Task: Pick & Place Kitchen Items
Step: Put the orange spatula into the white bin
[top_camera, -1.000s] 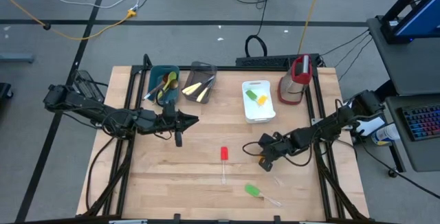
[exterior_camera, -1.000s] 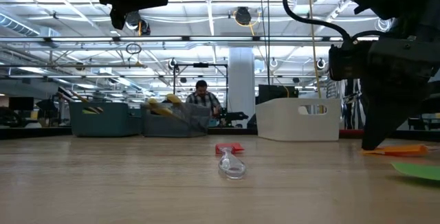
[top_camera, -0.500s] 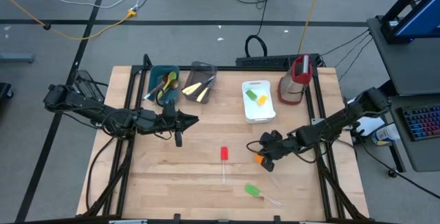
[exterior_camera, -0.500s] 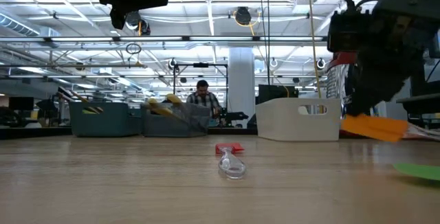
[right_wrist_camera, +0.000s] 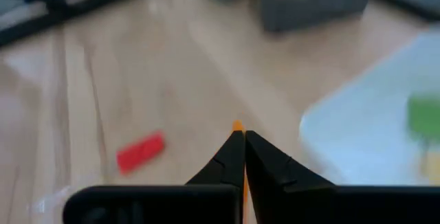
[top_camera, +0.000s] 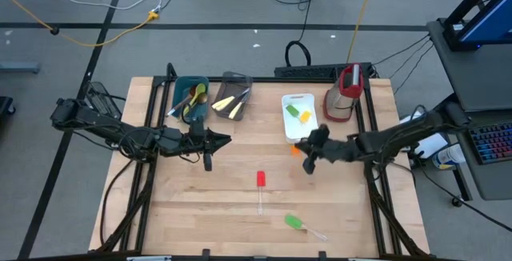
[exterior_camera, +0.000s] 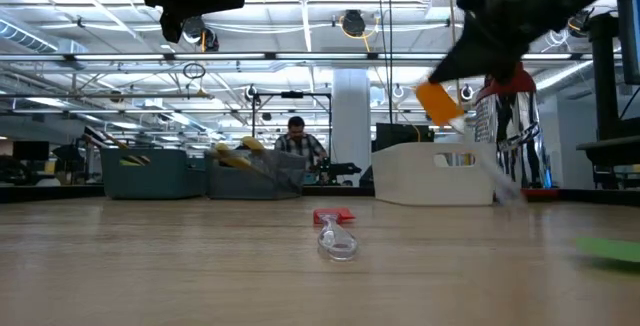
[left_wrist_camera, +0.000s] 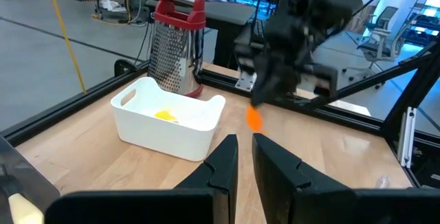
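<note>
Two grippers, right gripper [top_camera: 302, 150] jaws clamped on blurred orange spatula [exterior_camera: 436, 101], left gripper [top_camera: 210, 162] jaws nearly closed, empty.

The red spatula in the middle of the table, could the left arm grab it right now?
Probably yes: the red spatula lies in the open with nothing on it, just beyond the left gripper, whose jaws hold nothing.

The right gripper [top_camera: 308, 150] hangs above the table [top_camera: 232, 213], just beside the near end of one tub [top_camera: 300, 118], pinching a spatula [top_camera: 297, 146]. Two more spatulas [top_camera: 260, 182] [top_camera: 294, 222] lie on the table beyond its jaws. The left gripper [top_camera: 210, 142] waits before two tubs [top_camera: 190, 98] [top_camera: 232, 96].
</note>
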`<state>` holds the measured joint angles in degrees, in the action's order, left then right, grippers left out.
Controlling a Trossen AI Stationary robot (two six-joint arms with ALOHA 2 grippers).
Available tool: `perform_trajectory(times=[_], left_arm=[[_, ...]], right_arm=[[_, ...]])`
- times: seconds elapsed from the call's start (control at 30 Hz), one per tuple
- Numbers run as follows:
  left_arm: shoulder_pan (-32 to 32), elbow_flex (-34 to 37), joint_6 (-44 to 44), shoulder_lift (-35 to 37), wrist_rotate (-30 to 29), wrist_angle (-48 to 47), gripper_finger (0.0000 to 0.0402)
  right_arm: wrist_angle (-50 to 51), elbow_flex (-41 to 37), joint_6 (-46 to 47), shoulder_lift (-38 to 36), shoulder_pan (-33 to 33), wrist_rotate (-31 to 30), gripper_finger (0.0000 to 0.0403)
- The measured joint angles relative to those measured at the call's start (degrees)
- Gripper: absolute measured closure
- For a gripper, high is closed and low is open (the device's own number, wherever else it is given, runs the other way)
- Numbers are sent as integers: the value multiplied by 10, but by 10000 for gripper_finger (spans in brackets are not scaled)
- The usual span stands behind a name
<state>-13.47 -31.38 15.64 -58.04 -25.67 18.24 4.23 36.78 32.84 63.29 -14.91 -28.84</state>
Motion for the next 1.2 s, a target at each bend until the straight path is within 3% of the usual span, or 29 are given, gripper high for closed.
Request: perform_trajectory(times=[0.27,0.57,0.73,0.93,1.2], left_arm=[[0,0,-2,0,0,0,357],[0,0,-7,0,0,0,357],[0,0,-7,0,0,-1,357],[0,0,-7,0,0,-1,357],[0,0,-6,0,0,-2,357]], right_arm=[[-112,1,-159,-57,82,-11,403],[-115,1,-207,-69,185,-10,403],[-113,1,-217,-53,234,-8,403],[-109,1,-202,-9,275,57,403],[-109,1,-202,57,314,50,403]])
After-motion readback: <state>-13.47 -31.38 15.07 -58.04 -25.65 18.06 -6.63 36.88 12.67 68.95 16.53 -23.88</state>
